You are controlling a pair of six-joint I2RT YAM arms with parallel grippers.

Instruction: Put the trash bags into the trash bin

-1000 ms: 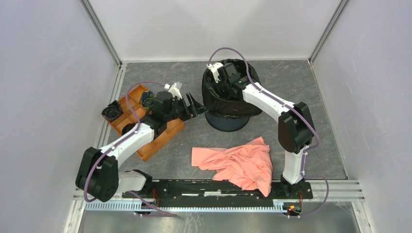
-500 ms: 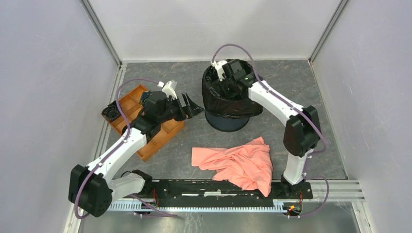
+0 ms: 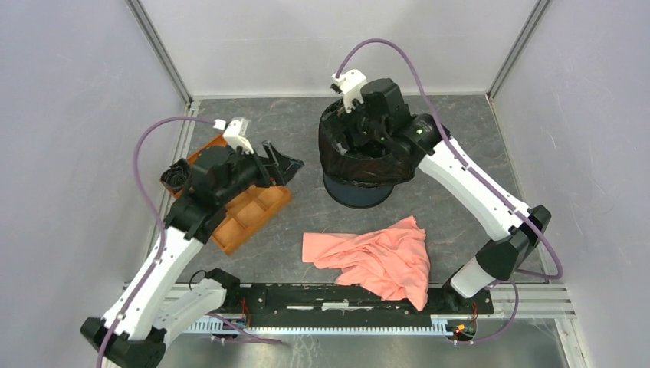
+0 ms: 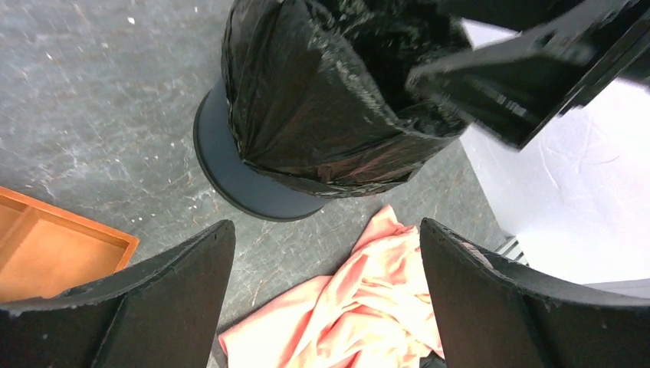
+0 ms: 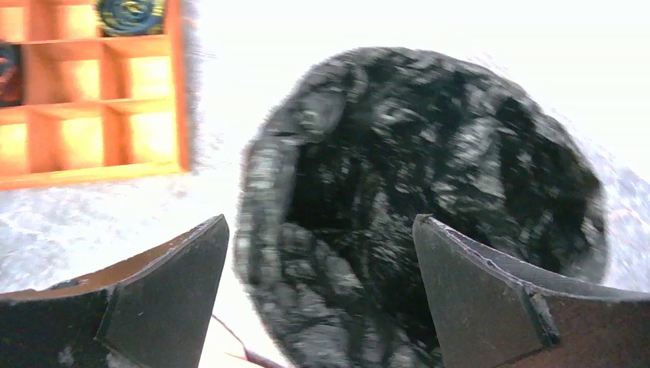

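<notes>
Black trash bag (image 3: 359, 157) lining the navy trash bin (image 3: 360, 198), draped over its rim, near the middle of the table's (image 3: 475, 153) far edge. The left fingers (image 4: 153, 307), left of the bin, and the right fingers (image 5: 138, 307), above its mouth, are spread and empty.

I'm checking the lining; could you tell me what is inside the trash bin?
A wrinkled black trash bag lines the trash bin, folded out over its rim. The bin's floor is hidden by the bag's dark folds.
</notes>
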